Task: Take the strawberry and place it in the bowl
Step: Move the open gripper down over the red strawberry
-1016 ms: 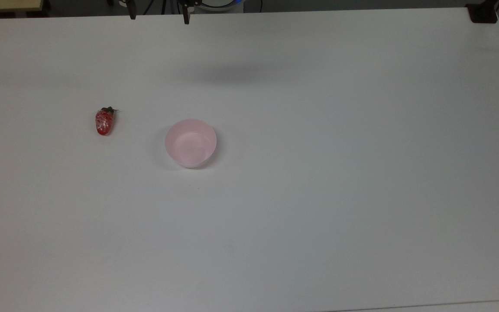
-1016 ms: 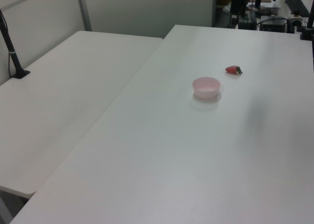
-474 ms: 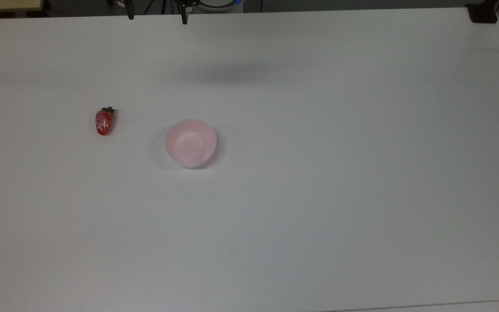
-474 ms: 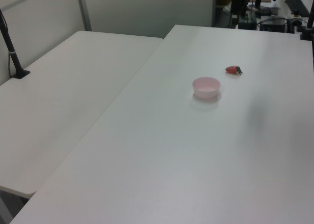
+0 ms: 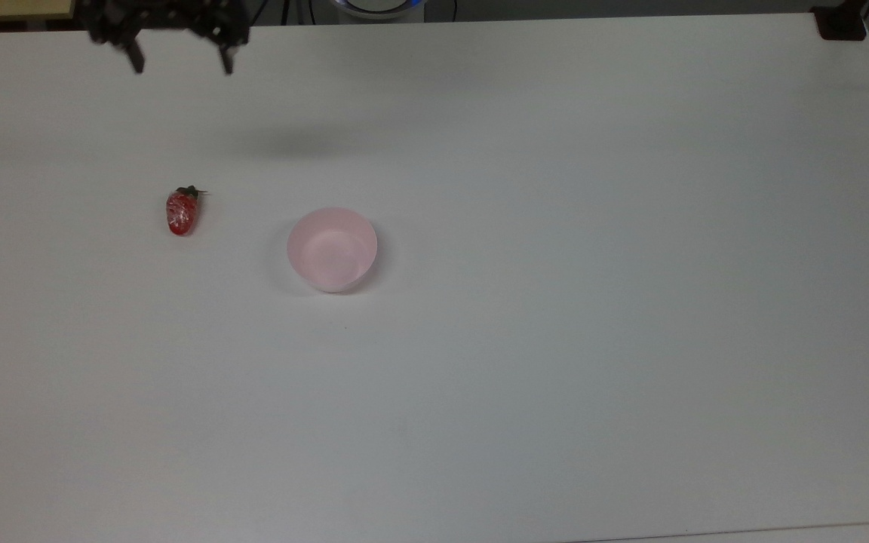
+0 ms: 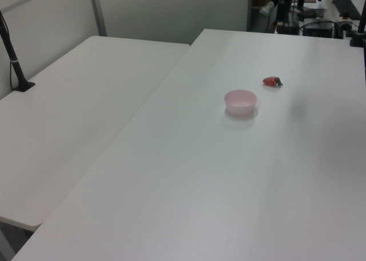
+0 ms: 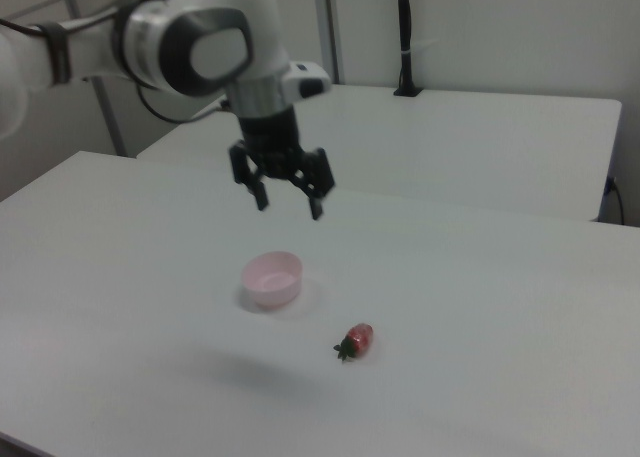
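So the black two-finger pincer (image 7: 288,203) is hanging in the air above the plain white table (image 5: 555,339), fingers spread wide with nothing in them. The small glossy red strawberry with the dark green leafy cap (image 5: 182,210) is lying on the table, a bit to the top view's left of the small round pale pink bowl (image 5: 332,249), not touching it. The bowl's empty.
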